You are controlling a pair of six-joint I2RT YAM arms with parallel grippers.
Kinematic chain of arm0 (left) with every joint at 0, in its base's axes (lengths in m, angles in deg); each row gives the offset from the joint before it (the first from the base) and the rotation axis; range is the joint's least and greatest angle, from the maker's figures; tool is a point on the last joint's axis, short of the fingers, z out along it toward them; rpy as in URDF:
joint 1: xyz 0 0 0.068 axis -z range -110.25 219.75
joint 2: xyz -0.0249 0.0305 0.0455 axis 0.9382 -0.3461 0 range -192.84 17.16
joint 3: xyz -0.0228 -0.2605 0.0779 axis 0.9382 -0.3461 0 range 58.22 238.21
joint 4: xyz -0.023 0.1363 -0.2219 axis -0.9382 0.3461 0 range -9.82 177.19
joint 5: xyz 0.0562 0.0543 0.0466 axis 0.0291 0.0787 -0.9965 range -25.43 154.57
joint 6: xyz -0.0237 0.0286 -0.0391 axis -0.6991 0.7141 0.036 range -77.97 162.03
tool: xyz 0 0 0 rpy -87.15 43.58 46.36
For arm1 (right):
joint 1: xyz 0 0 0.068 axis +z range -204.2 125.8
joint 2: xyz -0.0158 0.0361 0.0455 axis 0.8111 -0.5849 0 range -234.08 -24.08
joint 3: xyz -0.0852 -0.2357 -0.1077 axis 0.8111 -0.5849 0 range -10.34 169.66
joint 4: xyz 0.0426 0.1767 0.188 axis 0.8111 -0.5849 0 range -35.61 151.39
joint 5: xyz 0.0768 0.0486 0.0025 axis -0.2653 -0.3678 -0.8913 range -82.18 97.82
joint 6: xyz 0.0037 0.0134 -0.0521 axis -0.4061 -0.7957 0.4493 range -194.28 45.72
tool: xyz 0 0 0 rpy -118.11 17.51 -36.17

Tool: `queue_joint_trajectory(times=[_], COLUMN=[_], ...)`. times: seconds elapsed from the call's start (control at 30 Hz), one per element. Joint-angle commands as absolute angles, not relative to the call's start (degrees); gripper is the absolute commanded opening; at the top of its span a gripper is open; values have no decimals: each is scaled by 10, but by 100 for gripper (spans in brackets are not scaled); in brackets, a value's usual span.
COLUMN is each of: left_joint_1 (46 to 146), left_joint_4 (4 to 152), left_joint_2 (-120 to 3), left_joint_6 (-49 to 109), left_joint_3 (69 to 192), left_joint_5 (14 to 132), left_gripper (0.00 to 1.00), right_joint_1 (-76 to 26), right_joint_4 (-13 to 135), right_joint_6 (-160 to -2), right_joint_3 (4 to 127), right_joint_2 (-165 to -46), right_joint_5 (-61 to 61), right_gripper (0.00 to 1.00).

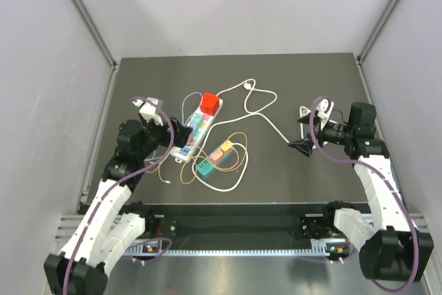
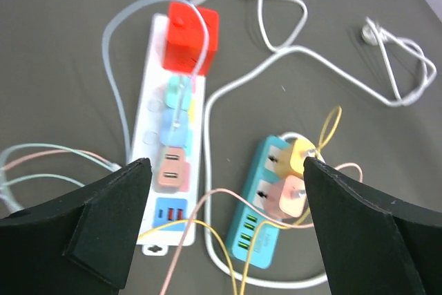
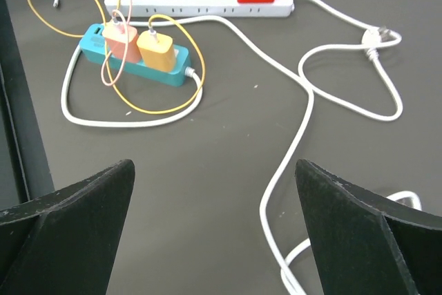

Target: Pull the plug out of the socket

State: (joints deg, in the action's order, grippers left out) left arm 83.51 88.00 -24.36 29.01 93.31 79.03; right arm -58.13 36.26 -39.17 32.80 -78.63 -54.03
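1. The left gripper hangs with jaws spread wide and empty, just beside the near end of the white power strip.
2. The red plug sits in that strip's far end, at 1 o'clock from the left gripper.
3. The right gripper is spread wide too, holding nothing, well off at 3 o'clock.
4. A teal power strip lies at 5 o'clock from the white one.
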Motion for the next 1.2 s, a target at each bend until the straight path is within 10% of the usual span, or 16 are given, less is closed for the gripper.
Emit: queue_joint_trajectory(times=[0.0, 1.17], left_joint_1=[842, 1190], left_joint_4=[863, 1064], left_joint_2=[-307, -577], left_joint_6=[259, 299], left_joint_3=[981, 1104], left_joint_5=[865, 523], left_gripper=[95, 75], right_joint_1=[-586, -601], right_joint_4=[404, 357], right_joint_6=[-371, -345], right_joint_3=[326, 348], right_joint_2=[-760, -781], right_joint_5=[-559, -548], right_gripper=[100, 100])
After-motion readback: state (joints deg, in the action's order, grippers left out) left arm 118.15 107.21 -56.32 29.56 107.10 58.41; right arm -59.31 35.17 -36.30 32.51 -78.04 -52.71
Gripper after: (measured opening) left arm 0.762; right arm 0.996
